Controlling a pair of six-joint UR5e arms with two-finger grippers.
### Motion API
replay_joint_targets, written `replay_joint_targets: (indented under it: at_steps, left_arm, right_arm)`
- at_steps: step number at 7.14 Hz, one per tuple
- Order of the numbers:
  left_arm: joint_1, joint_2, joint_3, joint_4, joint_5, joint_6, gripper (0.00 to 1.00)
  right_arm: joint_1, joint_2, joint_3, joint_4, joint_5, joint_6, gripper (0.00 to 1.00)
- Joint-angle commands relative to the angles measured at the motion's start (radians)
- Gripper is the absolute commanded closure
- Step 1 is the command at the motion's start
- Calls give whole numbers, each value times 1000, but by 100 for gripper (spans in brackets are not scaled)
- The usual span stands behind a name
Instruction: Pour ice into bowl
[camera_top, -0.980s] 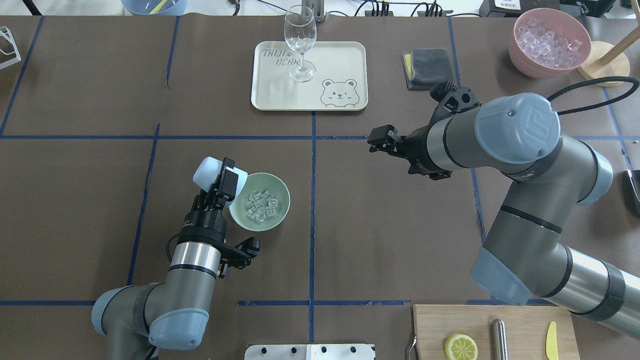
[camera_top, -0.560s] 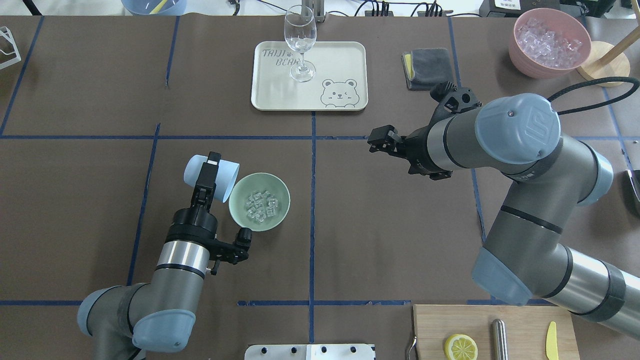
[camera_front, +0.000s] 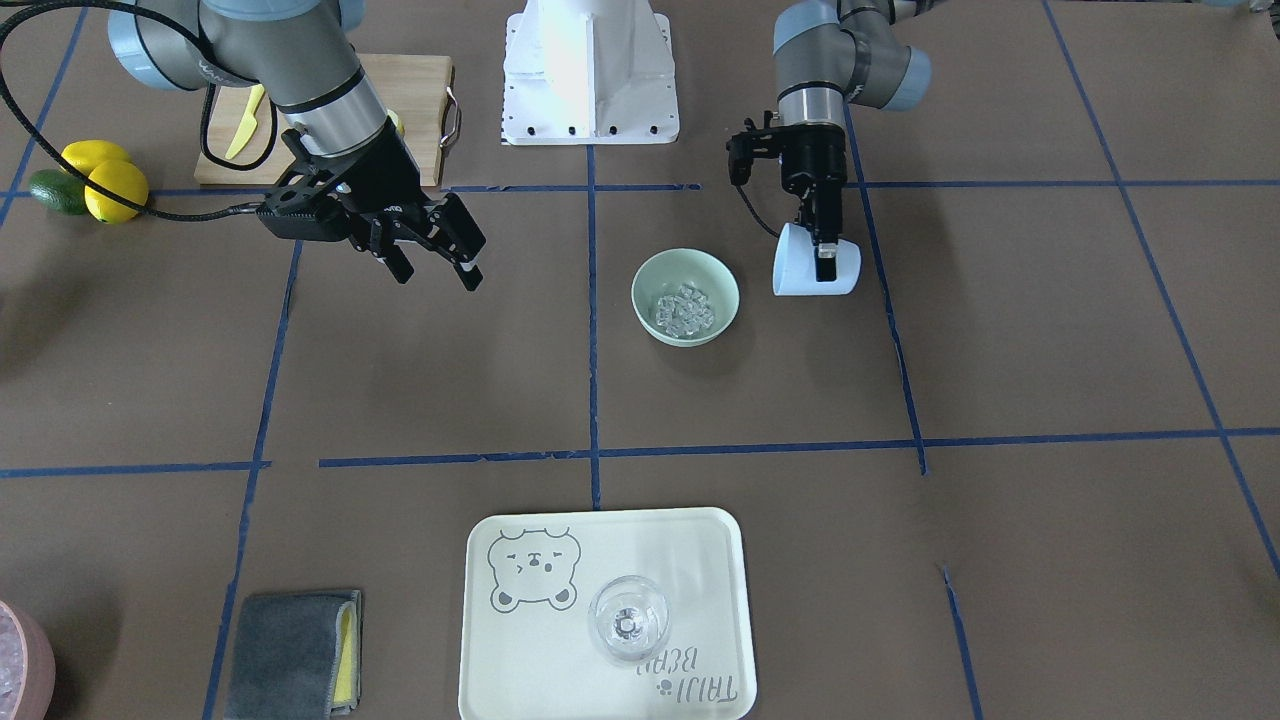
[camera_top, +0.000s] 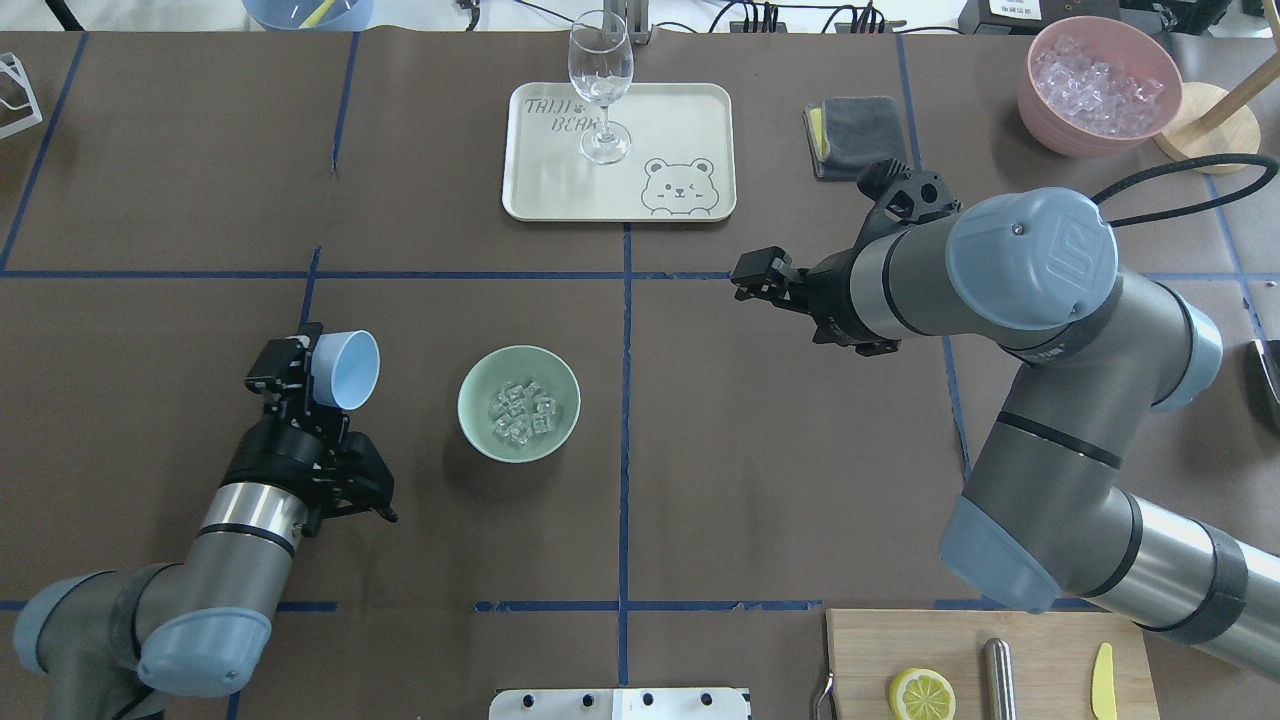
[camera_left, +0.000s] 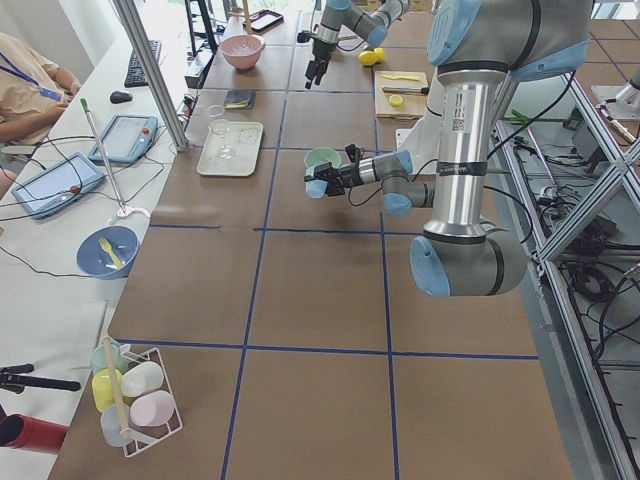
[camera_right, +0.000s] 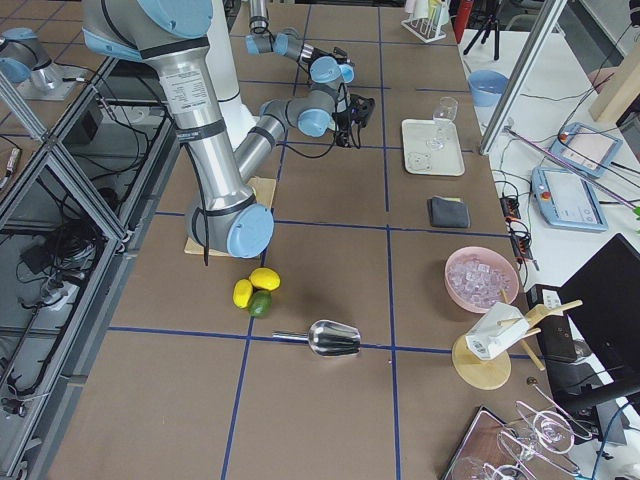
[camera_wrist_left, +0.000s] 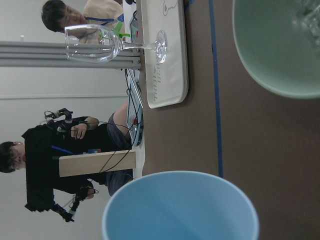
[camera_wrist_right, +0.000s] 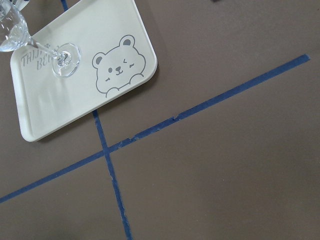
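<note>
The pale mint-green bowl stands left of the table's centre and holds a cluster of clear ice. It also shows in the front view with the ice inside. My left gripper is shut on a light blue cup, held to the left of the bowl and apart from it, with the mouth tilted toward the bowl. The cup looks empty in the left wrist view, with the bowl beyond it. My right gripper is open and empty above the table, right of the bowl.
A cream tray with a wine glass sits at the far middle. A grey cloth and a pink container of crushed ice are far right. A cutting board with a lemon slice lies near right.
My left arm has drawn the cup back to the left, away from over the bowl's rim, and turned it from tipped-down toward level. The ice stays in the bowl. The right arm has barely moved.
</note>
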Motion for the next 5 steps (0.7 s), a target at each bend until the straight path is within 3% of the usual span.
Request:
replay_joint_targets:
  at_steps: [1,3,5]
  left_arm:
    - [-5,132,-25,-1,-26,-508,100]
    - [-6,200,-31,-9,-26,-1000,100]
    - [-8,293,7,-300,-22,-1114,100]
  right_arm:
    - [0,2,0,0,-16,-2,0]
    - [-2,4,2,0,-18,-2,0]
    - [-2,2,-1,0,-18,-2,0]
